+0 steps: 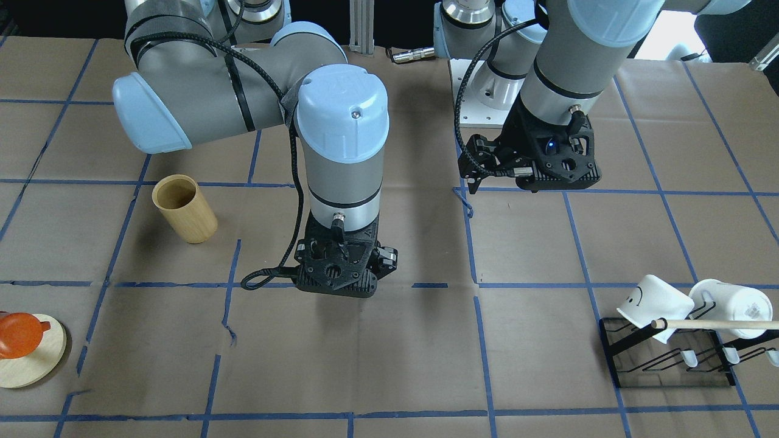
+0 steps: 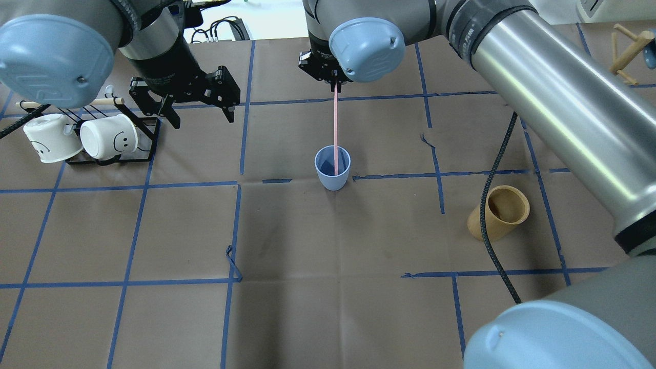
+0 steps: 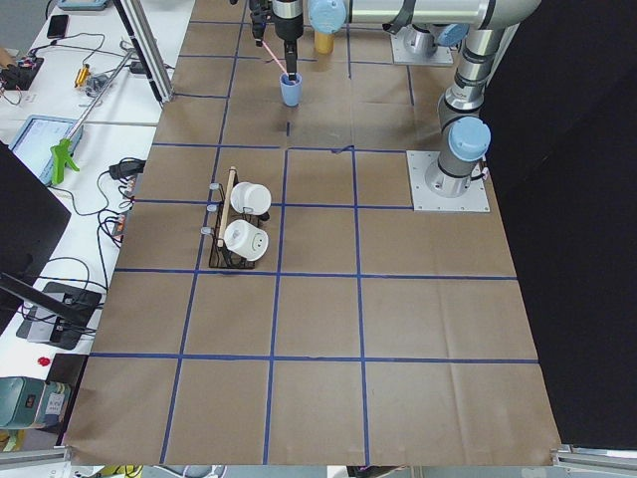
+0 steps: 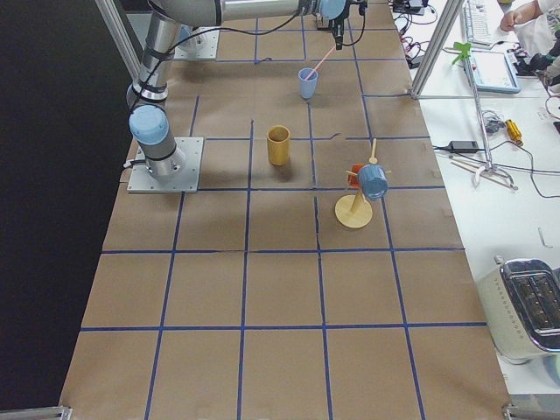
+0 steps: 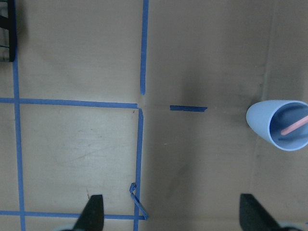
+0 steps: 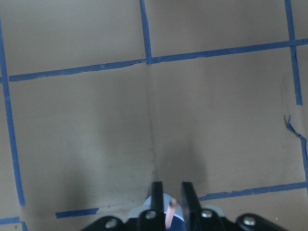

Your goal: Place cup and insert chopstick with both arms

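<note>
Your right gripper (image 6: 171, 191) has its fingers drawn nearly together on the top end of the thin pink chopstick (image 2: 335, 123), which looks pinched there. The stick slants down from 12 o'clock into the light blue plastic cup (image 2: 333, 183). The cup stands upright near the table's middle, with the stick's lower end resting inside it.

Your left gripper (image 5: 172, 212) hangs high, spread wide and empty, off toward 10 o'clock of the cup, so nothing steadies it. That is the main risk. The cup looks light, and a long stick leaning on its 12 o'clock rim can lever it over if you let go at this slant. It can also drag the cup if the arm shifts sideways before the fingers part. If you lift off with a pad catching, you could pull the stick back out.
</note>
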### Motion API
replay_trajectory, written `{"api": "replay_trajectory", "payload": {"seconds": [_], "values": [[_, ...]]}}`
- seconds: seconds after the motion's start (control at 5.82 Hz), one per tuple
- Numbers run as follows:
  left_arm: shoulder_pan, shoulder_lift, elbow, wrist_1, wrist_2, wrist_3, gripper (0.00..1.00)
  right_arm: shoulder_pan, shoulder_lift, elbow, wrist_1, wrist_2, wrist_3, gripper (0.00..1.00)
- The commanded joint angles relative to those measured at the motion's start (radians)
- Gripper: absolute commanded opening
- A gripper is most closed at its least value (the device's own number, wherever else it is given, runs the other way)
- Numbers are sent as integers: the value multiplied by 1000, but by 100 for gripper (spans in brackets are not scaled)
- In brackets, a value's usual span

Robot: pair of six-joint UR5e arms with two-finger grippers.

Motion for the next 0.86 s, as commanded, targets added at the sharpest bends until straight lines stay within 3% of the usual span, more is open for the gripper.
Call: {"api": "replay_trajectory", "payload": {"seconds": [0.0, 0.34, 0.69], "values": [[0, 0, -1, 0, 0, -1, 99, -10, -14, -22, -11, 45, -4, 100], [1, 3, -1, -1, 2, -1, 99, -64, -95, -91, 191, 36, -74, 100], [1, 5, -1, -12, 2, -1, 99, -226, -248, -54, 478, 29, -317, 100]]}}
